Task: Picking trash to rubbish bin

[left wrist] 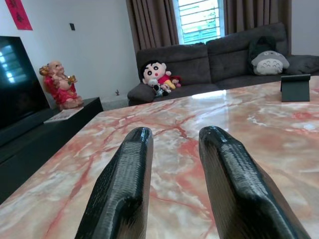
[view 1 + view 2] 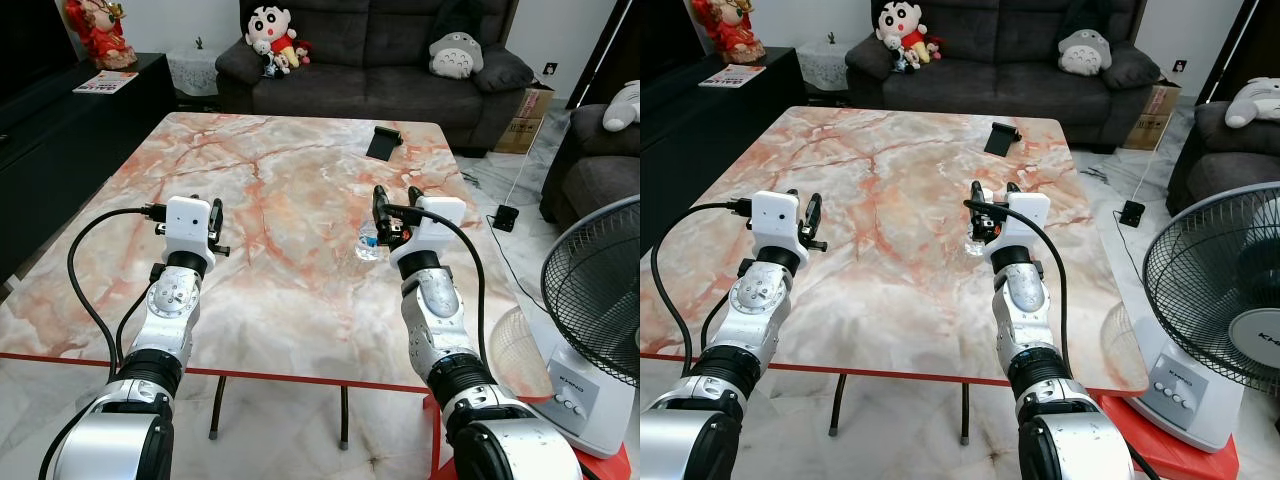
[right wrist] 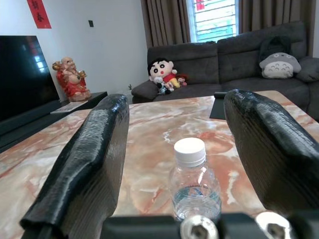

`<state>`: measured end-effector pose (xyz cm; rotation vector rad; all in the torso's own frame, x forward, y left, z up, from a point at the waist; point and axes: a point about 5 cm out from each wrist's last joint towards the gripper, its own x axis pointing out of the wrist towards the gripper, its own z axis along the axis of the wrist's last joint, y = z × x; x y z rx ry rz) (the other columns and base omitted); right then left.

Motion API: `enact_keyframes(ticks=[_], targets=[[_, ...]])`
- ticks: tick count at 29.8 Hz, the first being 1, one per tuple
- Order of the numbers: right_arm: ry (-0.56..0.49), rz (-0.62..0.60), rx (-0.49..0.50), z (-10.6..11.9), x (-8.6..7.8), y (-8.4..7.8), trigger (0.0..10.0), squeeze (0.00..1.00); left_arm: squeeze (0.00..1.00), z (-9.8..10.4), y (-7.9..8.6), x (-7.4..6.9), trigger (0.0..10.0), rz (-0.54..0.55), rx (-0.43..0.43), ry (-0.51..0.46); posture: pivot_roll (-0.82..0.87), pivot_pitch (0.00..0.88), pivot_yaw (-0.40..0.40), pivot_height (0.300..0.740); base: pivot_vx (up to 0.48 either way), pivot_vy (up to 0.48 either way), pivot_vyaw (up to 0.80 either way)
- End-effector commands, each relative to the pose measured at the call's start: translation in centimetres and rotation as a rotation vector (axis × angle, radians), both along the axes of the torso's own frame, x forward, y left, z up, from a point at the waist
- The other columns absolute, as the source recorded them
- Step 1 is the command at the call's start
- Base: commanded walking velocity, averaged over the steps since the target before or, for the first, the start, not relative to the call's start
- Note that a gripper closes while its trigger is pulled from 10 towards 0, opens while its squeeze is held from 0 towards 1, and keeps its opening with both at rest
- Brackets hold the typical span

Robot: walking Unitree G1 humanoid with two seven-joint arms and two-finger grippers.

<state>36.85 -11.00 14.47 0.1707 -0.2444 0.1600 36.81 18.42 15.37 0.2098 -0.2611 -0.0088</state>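
Observation:
A small clear plastic bottle [image 3: 194, 186] with a white cap stands upright on the marble table [image 2: 270, 180], right of its middle. My right gripper [image 3: 178, 99] is open well above the tabletop, one black finger on either side of the bottle and neither touching it. From the head the bottle [image 2: 368, 244] shows just left of the right wrist. My left gripper [image 1: 175, 132] hovers well over the left part of the table, open by a narrow gap, with nothing between its fingers.
A black phone stand [image 2: 383, 141] sits near the table's far edge. A white standing fan [image 2: 600, 310] is close on the right. A dark sofa [image 2: 380, 50] with plush toys lies beyond, and a black TV cabinet [image 2: 70, 110] runs along the left.

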Motion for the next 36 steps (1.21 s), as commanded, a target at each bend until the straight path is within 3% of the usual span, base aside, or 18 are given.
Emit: enact_keyframes(ticks=[1,17,18,19,20,36], targets=[[-0.009,0.005,0.006,0.7,0.4,0.0,10.0,1.00,0.00,0.4,-0.3,0.1,10.0,-0.013,-0.006,-0.007,0.07,0.000,-0.043,0.740,0.000,0.000,0.00],[0.004,0.031,-0.016,1.0,0.7,0.8,10.0,1.00,0.00,0.0,-0.4,0.0,10.0,-0.024,0.005,0.006,0.07,0.000,-0.041,0.740,0.000,0.000,0.00],[0.014,0.034,-0.038,1.1,0.9,1.0,10.0,0.55,0.00,-0.1,-0.4,-0.2,10.0,-0.028,0.011,0.007,0.08,0.026,-0.042,0.740,0.000,0.000,0.00],[0.023,0.036,-0.054,1.2,1.0,1.0,10.0,0.55,0.00,-0.1,-0.3,-0.3,10.0,-0.030,0.015,0.007,0.09,0.030,-0.042,0.740,0.000,0.000,0.00],[0.037,0.033,-0.079,1.2,1.2,1.1,10.0,0.00,0.00,-0.3,-0.3,-0.4,10.0,-0.032,0.026,0.010,0.09,0.037,-0.042,0.740,0.000,0.000,0.00],[0.090,0.035,-0.152,2.0,2.3,1.3,10.0,0.00,0.00,-0.6,-0.4,-1.9,10.0,-0.051,0.053,0.010,0.12,0.131,-0.041,0.740,0.000,0.000,0.00]])
